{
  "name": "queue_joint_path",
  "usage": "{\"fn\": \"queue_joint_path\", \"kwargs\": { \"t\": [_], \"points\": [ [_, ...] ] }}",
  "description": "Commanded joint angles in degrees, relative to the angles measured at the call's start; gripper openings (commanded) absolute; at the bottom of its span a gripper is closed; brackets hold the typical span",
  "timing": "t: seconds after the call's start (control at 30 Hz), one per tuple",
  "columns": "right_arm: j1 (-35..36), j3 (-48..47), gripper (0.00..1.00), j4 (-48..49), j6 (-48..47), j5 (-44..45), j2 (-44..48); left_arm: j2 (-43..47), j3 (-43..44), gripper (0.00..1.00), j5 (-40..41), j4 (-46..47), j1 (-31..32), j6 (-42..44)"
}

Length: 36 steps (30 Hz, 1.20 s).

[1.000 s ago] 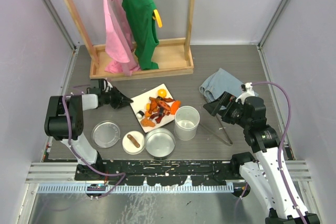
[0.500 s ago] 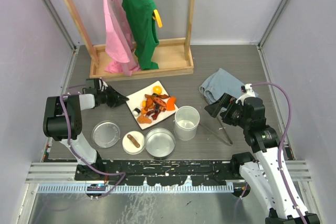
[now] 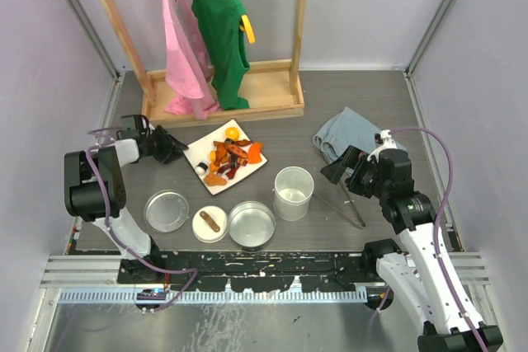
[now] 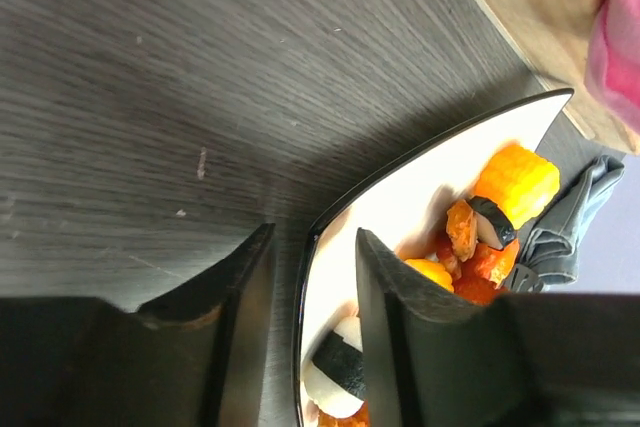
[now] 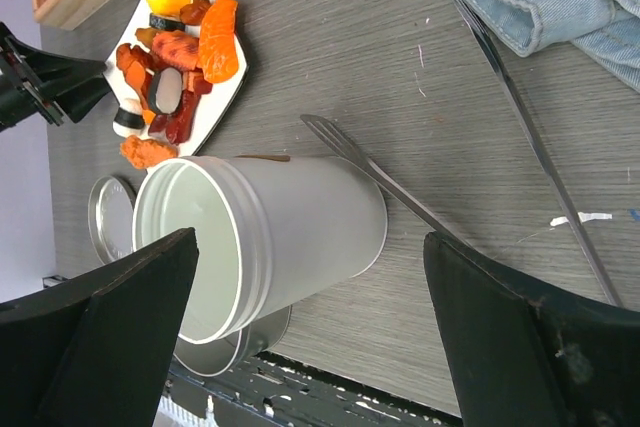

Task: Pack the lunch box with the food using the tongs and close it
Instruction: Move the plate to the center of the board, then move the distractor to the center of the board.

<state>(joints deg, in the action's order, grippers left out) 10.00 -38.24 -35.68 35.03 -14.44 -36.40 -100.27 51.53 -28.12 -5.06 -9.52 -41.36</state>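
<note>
Left fingers [image 4: 385, 327] noted parted, straddling left corner of white plate [image 4: 400, 202]. Rim seen in gap between them, not pinched. Food [image 3: 228, 154] heaped on plate, just beyond fingertips. Right fingers [image 5: 130, 297] spread wide, empty, held above counter [image 3: 371, 113]. Tongs [image 3: 356, 217] lying flat below, beside white cup [image 5: 300, 227], untouched. Against frame one second prior: plate with food found shifted left and toward wooden rack [image 3: 264, 88], away from cup. Left fingers loosened since.

walls [image 3: 371, 6]: pale lilac | table [image 3: 363, 96]: dark grey woodgrain | wooden rack [image 3: 247, 88]: holds pink garment [image 3: 183, 47], green garment [image 3: 221, 30]
</note>
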Motion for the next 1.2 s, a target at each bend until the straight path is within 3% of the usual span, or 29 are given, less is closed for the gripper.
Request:
{"fn": "queue_joint_path", "kwargs": {
  "t": [0.0, 0.2, 0.37, 0.5, 0.6, 0.73, 0.83, 1.0, 1.17],
  "points": [
    [-0.2, -2.5, 1.00, 0.6, -1.2, -0.2, 0.5, 4.0, 1.7, 0.42, 1.3, -6.1, -0.3, 1.8],
    [-0.2, -3.8, 1.00, -2.5, -1.6, 4.1, -1.4, 10.5, 0.5, 0.51, 2.1, -12.4, -0.3, 2.8],
    [-0.2, -5.7, 1.00, -2.2, -3.1, 14.6, -6.5, 17.5, -2.7, 0.56, 2.0, -16.7, -0.2, 3.2],
    [-1.4, -9.0, 1.00, -0.2, -3.9, 19.8, -17.8, 24.0, -5.5, 0.61, 1.1, -19.6, -0.1, 3.6],
    [-4.9, -10.2, 1.00, 4.5, -3.3, 15.3, -25.9, 30.7, -8.4, 0.74, -3.4, -19.4, 0.1, 4.2],
    [-8.4, -9.3, 1.00, 13.3, -1.1, 12.4, -35.7, 40.1, -11.0, 0.84, -5.7, -23.2, 0.4, 5.0],
    [-11.1, -11.1, 1.00, 19.9, -1.0, 11.6, -44.5, 45.6, -12.6, 0.86, -9.1, -24.9, 0.5, 4.7],
    [-14.1, -19.1, 1.00, 27.4, -3.9, 17.5, -57.4, 51.8, -13.5, 0.87, -15.4, -28.5, 2.5, 5.1],
    [-15.1, -28.9, 1.00, 31.3, -8.5, 19.5, -68.6, 56.8, -12.4, 0.87, -15.1, -29.7, 8.9, 3.8]
  ]
}}
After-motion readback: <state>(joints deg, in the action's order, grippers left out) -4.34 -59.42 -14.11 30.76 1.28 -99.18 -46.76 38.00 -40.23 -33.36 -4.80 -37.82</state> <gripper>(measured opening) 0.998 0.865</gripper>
